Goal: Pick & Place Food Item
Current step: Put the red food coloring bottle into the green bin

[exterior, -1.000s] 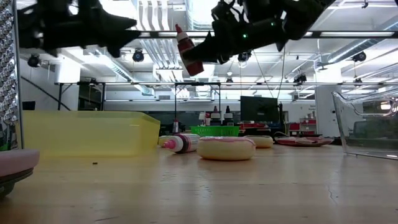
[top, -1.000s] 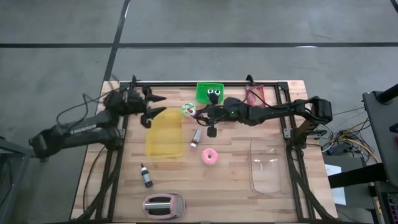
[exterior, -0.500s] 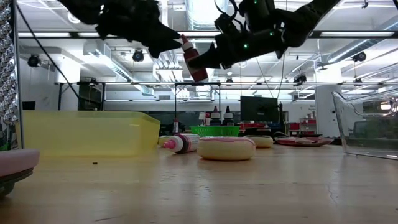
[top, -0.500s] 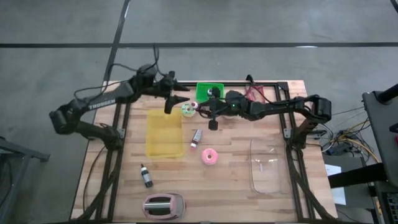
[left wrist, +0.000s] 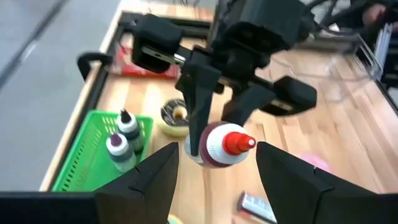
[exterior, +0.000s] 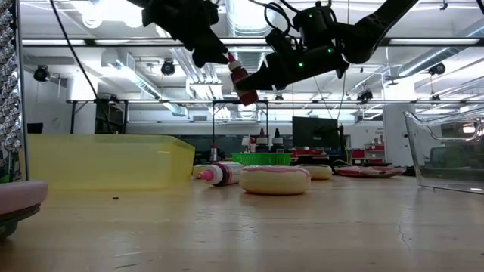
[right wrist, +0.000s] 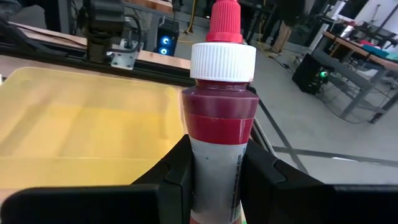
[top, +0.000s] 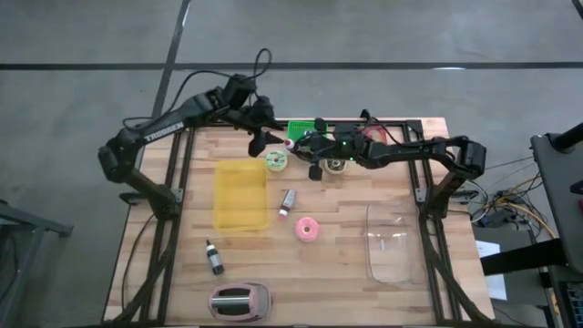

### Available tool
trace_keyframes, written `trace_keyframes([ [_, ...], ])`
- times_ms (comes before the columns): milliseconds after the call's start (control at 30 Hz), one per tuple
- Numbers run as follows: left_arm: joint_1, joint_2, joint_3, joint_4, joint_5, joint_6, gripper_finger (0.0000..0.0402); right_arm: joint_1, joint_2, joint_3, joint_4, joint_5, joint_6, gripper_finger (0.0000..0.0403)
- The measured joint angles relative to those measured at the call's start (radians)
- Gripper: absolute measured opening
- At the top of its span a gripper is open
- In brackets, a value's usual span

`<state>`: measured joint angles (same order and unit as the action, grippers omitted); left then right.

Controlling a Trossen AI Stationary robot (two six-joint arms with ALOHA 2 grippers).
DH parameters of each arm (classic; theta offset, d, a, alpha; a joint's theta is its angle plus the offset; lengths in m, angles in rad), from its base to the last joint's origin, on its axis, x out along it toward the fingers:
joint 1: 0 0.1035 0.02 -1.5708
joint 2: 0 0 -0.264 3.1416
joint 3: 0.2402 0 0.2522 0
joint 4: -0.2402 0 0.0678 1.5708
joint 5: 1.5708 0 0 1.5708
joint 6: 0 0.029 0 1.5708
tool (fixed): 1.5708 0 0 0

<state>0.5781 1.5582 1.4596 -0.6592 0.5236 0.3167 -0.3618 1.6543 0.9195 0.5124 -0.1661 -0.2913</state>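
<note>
Right pincer (exterior: 253, 85) clamped on a sauce bottle (exterior: 242, 81), fingers pressed against both sides of its body, red cap and white collar sticking out past the fingertips. Bottle held high above the bench (top: 346, 264), tilted, cap aimed toward the left arm. Seen from overhead, hanging over the far middle of the bench, between the green basket (top: 299, 130) and a doughnut with green icing.

Left pincer (exterior: 215, 51) spread wide, empty, just beside the bottle's cap (exterior: 234, 67), one finger to each side of it in the left wrist view without touching; from the low view, fingertips almost at the cap. Left arm reaching in over the far left edge of the bench.

Resting on the bench: a shallow yellow tray (top: 241, 194) left of centre; a second sauce bottle (top: 287, 203) lying on its side just right of the tray; a pink doughnut (top: 309, 229) near that bottle, toward the front; a small dark bottle (top: 214, 258) lying on its side well apart at front left; a pink toaster (top: 240, 300) at the front edge; a clear plastic bin (top: 393, 241) on the right. Two small dark-capped bottles (left wrist: 121, 143) standing in the green basket.
</note>
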Motion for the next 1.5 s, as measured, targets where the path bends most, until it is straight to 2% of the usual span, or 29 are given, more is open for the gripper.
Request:
trace_keyframes([
  [100, -0.003, 0.055, 0.086, -0.105, -0.016, 0.032, 0.0223, -0.011, 0.0, 0.0, 0.0, -0.004, 0.0, 0.008],
  [400, -0.015, 0.133, 0.229, -0.214, -0.042, 0.066, 0.0223, -0.042, 0.0, 0.0, -0.001, -0.027, 0.026, 0.008],
  [700, -0.032, 0.159, 0.239, -0.221, -0.055, 0.066, 0.0223, -0.045, 0.002, 0.0, 0.0, -0.029, 0.027, 0.008],
  [833, -0.038, 0.168, 0.239, -0.221, -0.104, 0.073, 0.0223, -0.045, 0.002, 0.0, 0.002, -0.028, 0.029, 0.008],
  [1500, -0.042, 0.206, 0.238, -0.217, -0.106, 0.061, 0.0223, -0.045, 0.002, 0.009, 0.026, -0.045, 0.027, 0.008],
])
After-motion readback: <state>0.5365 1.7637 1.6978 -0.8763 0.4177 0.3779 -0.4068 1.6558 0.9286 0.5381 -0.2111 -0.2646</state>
